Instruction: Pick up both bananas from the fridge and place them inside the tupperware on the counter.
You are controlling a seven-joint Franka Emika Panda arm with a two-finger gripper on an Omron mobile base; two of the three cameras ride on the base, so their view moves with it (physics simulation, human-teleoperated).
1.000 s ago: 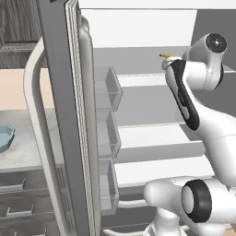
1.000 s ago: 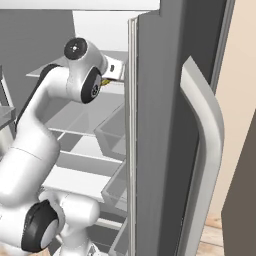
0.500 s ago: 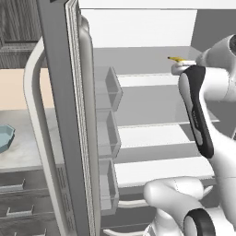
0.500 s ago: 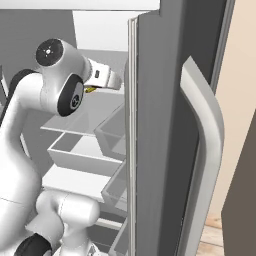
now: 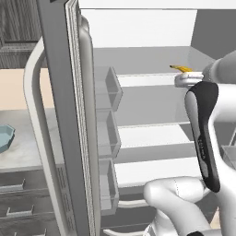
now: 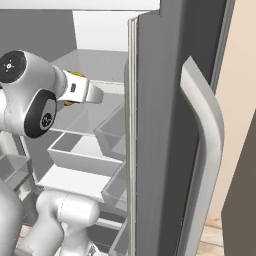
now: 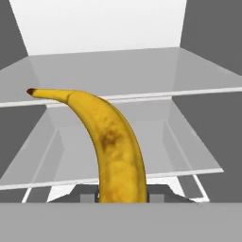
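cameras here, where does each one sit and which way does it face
Left base view: behind the arm to its left, facing the open fridge past the left door; arm rises at lower right, tupperware on the counter at far left.
Right base view: behind to the right, looking in past the right door; arm at left.
Hand view: on the hand, looking along the held banana into the shelves.
Shared: all show the banana and the fridge shelves.
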